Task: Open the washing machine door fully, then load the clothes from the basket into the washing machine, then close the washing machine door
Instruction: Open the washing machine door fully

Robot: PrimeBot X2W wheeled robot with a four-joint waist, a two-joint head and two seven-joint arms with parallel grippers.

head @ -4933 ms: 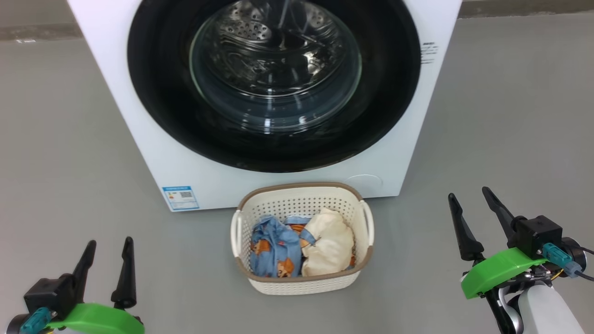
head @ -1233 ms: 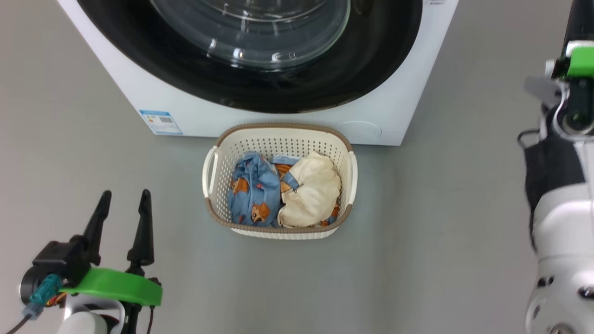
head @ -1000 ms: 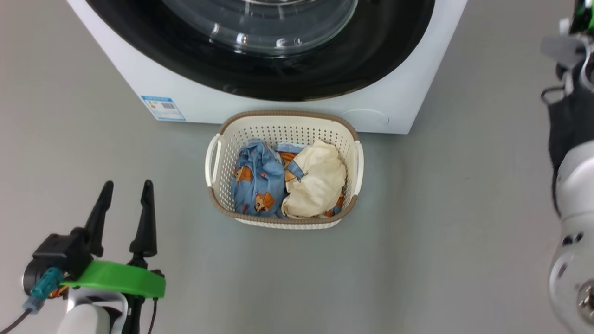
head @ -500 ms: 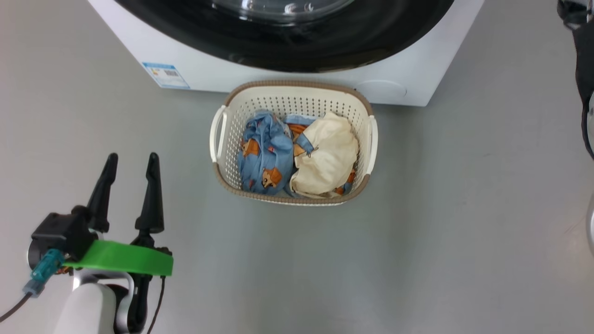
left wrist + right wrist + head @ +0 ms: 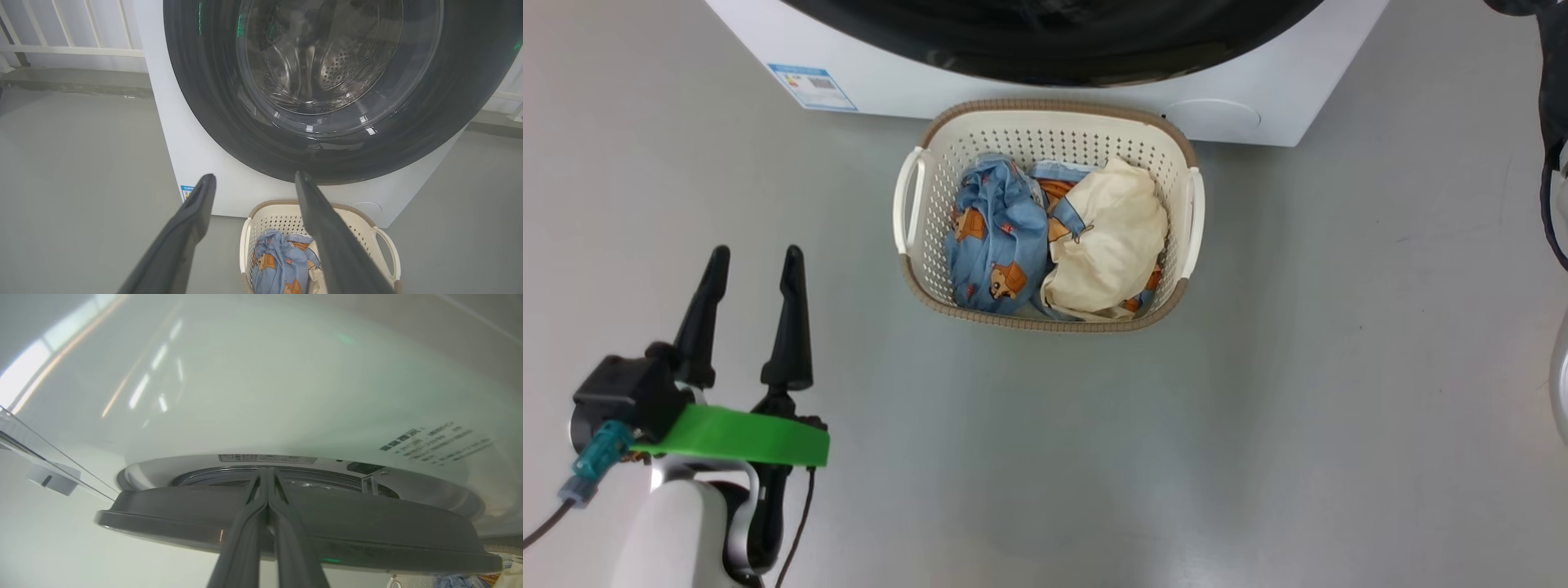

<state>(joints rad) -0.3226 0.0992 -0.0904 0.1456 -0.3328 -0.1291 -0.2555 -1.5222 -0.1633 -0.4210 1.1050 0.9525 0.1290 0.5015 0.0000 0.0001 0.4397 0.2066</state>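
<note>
— Cream-white perforated plastic, brown woven-look rim: the basket (image 5: 1052, 107). Where did it stand?
— On the grey floor (image 5: 1298, 367), ahead of the left fingers (image 5: 788, 327) and off to their right, well apart from them. Its far side was just beside the washing machine (image 5: 890, 82).
— Contents?
— Two pieces, both inside. A blue garment (image 5: 996, 237) with orange-brown figures lay on the side nearer the left fingers. A cream garment (image 5: 1111, 237) touched it on the farther side.
— Left fingers, condition?
— Spread wide, nothing between them, pointed at the foot of the machine.
— Washing machine door (image 5: 204, 81)?
— Glossy black ring round a clear glass bowl, with the steel drum visible through it. It stood beyond the left fingers' tips, rising above them.
— Right fingers (image 5: 267, 498)?
— Pressed together, holding nothing. They lay across the door's dark edge, tips reaching the narrow gap between that edge and the white front. Whether they touched the door could not be told.
— Anything further?
— One small blue label (image 5: 810, 86) on the machine's lower corner, straight ahead of the left fingers.
</note>
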